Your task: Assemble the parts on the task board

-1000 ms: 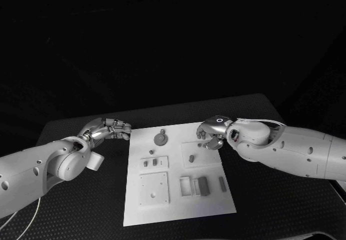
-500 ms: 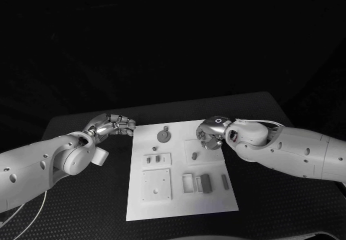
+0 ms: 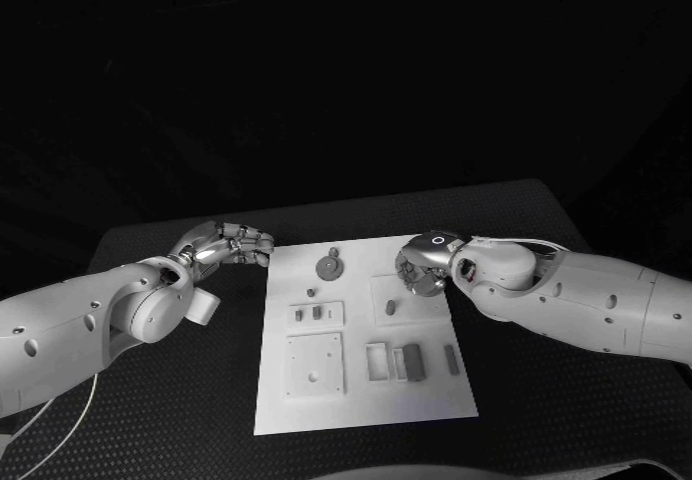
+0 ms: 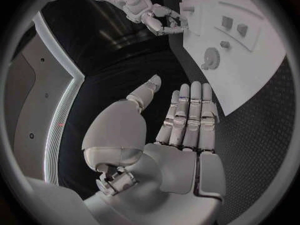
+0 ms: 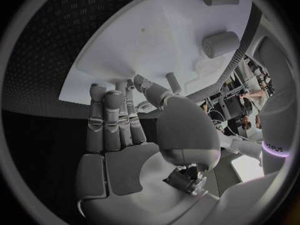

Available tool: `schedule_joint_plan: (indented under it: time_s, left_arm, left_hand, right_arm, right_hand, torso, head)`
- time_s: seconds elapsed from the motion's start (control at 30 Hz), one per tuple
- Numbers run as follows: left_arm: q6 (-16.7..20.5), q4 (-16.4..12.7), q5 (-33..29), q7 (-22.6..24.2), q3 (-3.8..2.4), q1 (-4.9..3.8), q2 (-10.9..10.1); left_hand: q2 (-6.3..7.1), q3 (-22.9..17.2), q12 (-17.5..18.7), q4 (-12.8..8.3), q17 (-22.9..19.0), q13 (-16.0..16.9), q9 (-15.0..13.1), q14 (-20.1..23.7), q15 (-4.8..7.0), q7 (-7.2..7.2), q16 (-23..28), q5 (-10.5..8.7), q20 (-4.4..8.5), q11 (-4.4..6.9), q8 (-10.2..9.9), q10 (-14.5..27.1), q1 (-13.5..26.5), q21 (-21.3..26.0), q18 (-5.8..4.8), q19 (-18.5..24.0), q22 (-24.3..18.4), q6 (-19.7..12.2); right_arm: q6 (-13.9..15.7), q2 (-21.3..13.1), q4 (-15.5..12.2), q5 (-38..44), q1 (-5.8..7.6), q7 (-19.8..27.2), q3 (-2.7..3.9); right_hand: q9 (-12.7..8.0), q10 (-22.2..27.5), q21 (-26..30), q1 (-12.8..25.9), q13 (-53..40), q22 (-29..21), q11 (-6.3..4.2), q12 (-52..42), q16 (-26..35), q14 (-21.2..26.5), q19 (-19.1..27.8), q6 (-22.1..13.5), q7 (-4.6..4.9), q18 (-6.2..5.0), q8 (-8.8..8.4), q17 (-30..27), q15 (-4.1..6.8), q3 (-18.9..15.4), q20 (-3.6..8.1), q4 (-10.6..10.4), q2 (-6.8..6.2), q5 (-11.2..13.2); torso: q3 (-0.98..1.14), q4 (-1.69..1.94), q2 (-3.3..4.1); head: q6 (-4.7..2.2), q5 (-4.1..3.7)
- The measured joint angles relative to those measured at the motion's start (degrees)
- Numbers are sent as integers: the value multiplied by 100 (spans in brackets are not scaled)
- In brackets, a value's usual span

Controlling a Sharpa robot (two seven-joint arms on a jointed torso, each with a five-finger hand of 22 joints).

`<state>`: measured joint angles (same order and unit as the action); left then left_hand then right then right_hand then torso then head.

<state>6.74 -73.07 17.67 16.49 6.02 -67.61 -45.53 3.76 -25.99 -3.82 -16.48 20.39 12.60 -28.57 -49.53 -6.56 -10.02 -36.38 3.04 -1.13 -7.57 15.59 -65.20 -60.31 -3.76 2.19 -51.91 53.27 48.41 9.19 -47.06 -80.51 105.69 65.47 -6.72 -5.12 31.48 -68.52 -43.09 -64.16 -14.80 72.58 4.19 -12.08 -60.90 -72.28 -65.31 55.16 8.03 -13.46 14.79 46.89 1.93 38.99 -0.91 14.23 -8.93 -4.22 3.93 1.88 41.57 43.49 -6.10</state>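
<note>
A black table [image 3: 173,400] is seen under dark surroundings, with the white task board [image 3: 361,400] lying at its middle. The left hand [image 3: 228,246] is held just off the board's far left corner, its fingers [image 4: 190,115] straight, side by side and empty. The right hand [image 3: 421,268] is placed over the board's far right part; whether anything is gripped cannot be told. Small grey parts [image 3: 411,362] lie on the board, with a round part [image 3: 330,267] near its far edge.

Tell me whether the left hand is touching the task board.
Apart. In the left wrist view, the left hand has its fingers extended over black table, with a dark strip between them and the task board.
</note>
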Motion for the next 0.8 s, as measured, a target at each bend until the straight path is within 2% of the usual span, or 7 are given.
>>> schedule_joint_plan:
  time_s: [0.27, 0.37, 0.47, 0.6, 0.8]
  left_arm:
    - [0, 1, 0, -5, 0, 0, 4]
    - [0, 5, 0, -6, 0, 0, 3]
    - [0, 5, 0, -7, 0, 0, -1]
    - [0, 5, 0, -10, 0, 0, -3]
    - [0, 5, 0, -14, 0, 0, -6]
  left_hand:
    - [0, 0, 0, 0, 15, -6, 0, 0, 0, -20, 22, 0, 0, 0, 0, 0, 0, 0, -1, 0, -14, -21]
    - [0, 0, 0, 0, 21, -6, 0, 0, 0, -21, 22, 0, 0, 0, 0, 0, 0, 0, -1, 0, -14, -21]
    - [0, 0, 0, 0, 21, -6, 0, 0, 0, -21, 22, 0, 0, 0, 0, 0, 0, 0, -1, 0, -17, -20]
    - [0, 0, 0, 0, 29, -11, 5, 0, 0, -21, 22, 0, 0, 0, 0, 0, 0, 0, -2, 0, -19, -20]
    - [0, 0, 0, 0, 33, -11, 5, 0, 0, -20, 44, 0, 0, 0, 0, 0, 0, 0, -2, 0, -23, -21]
  right_arm:
    - [50, 93, 68, 82, -39, -21, 9]
    - [66, 124, 104, 119, -41, -35, -4]
    - [93, 147, 128, 160, -41, -50, -17]
    - [128, 157, 139, 222, -49, -64, -23]
    - [157, 172, 143, 322, -57, -69, -29]
  right_hand:
    - [-6, -81, 0, -33, -30, 20, -21, -76, 0, -39, -42, 62, -28, 19, 30, 19, 3, 9, 2, 41, 118, 0]
    - [-6, -100, 0, -4, -416, 28, -37, -74, 0, -29, -44, 102, -25, 21, 52, 29, 15, 1, 3, 65, 148, 0]
    - [-6, -148, 0, -26, -434, 42, -45, -62, 0, -38, -42, 161, -43, 26, 67, 43, 62, 15, 0, 124, 240, 0]
    - [-6, -216, 0, -41, -433, 61, -75, -62, 0, -51, -73, 208, -87, 26, 100, 59, 76, 26, 30, 185, 323, 1]
    - [-6, -274, 0, -131, -433, 85, -116, -58, 0, -80, -71, 266, -102, 28, 144, 83, 104, 63, 36, 224, 430, 22]
  torso:
    - [3, -1, -1]
    - [2, 4, -1]
    - [-1, 7, -1]
    - [-4, 5, 0]
    - [-4, 0, 0]
  head:
    - [34, 19]
    - [48, 20]
    - [55, 20]
    - [69, 29]
    - [78, 32]
